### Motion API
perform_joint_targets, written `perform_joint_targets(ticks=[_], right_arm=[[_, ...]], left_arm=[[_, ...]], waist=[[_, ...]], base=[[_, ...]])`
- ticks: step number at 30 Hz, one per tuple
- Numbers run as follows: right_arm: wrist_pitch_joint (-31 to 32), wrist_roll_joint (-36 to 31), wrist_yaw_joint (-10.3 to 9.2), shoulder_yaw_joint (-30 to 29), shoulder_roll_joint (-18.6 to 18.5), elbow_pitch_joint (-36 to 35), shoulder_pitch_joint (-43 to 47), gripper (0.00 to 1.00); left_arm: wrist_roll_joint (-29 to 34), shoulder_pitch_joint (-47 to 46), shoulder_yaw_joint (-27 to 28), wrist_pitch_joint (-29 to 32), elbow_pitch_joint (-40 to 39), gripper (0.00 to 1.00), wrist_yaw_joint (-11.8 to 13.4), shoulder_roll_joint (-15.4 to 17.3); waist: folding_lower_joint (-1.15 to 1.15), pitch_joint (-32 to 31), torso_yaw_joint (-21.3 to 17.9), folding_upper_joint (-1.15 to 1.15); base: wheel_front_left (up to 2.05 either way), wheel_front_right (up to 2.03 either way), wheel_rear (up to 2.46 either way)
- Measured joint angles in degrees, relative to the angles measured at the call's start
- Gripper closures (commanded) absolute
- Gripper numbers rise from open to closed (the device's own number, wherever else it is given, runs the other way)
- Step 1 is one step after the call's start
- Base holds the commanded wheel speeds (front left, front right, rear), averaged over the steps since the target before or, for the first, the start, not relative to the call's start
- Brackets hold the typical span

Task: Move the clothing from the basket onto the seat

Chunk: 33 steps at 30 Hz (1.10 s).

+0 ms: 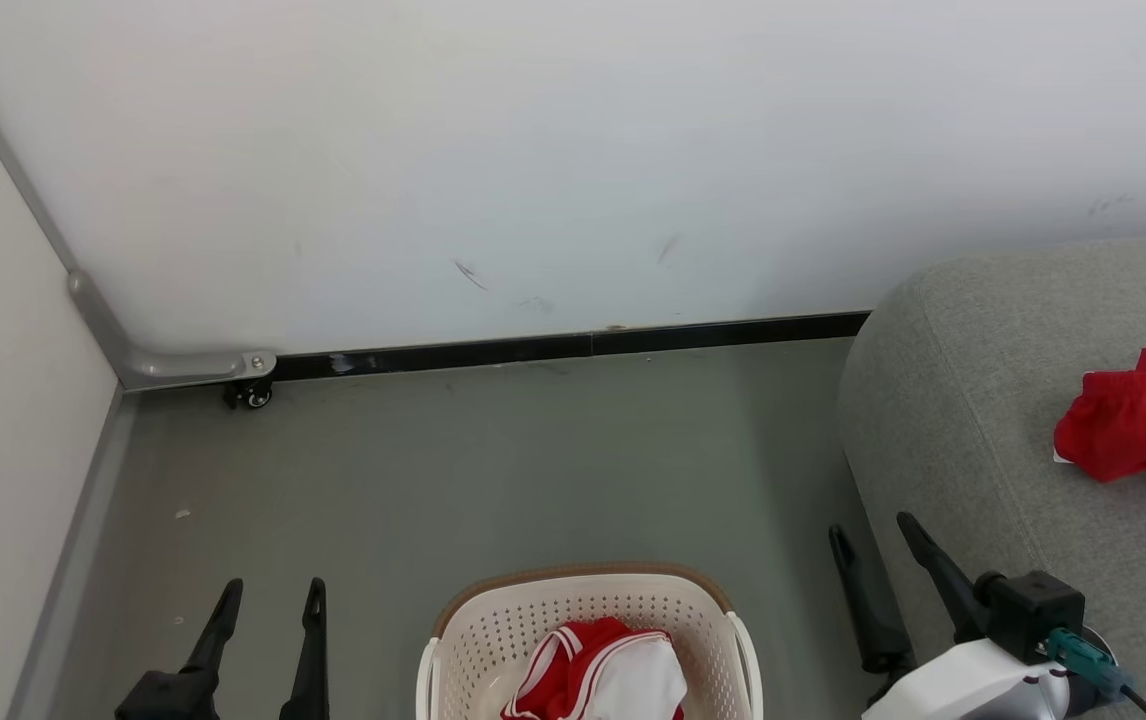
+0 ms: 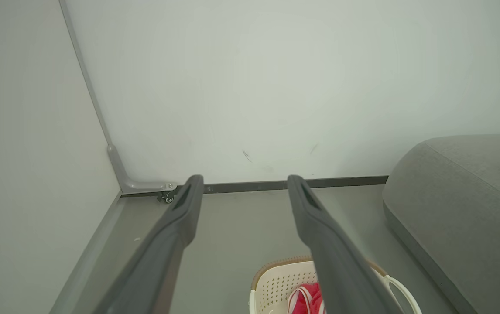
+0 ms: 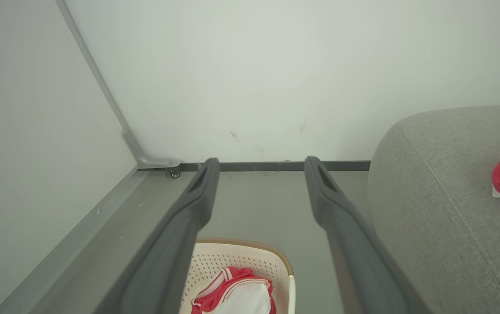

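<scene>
The cream basket (image 1: pixel 493 640) with a brown rim stands on the floor at the bottom middle of the head view and holds red and white clothing (image 1: pixel 598 670). A second red garment (image 1: pixel 1138 420) lies on the grey seat (image 1: pixel 993 420) at the right. My left gripper (image 1: pixel 271 595) hangs open to the left of the basket, nothing between its fingers. My right gripper (image 1: pixel 873 535) hangs open between the basket and the seat's edge, also empty. The left wrist view looks over the basket (image 2: pixel 276 283), and the right wrist view catches the clothing (image 3: pixel 237 294) in it.
A white wall with a dark baseboard (image 1: pixel 573 348) runs behind the grey floor. A side panel closes the left, with a metal bracket and small caster (image 1: pixel 251 392) at the corner. Bare floor lies between the basket and the wall.
</scene>
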Motion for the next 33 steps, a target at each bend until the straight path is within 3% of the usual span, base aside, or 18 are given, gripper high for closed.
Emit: perform_joint_targets(ticks=[33], right_arm=[[2.9,0.3,0.0,-0.6,0.1,-7.2,2.8,0.0]], left_arm=[[1.5,-0.4,0.9,0.0,0.2,0.0,-1.5,-0.8]], waist=[[0.0,1.3,-0.1,0.0]], base=[[0.0,0.0,0.0]])
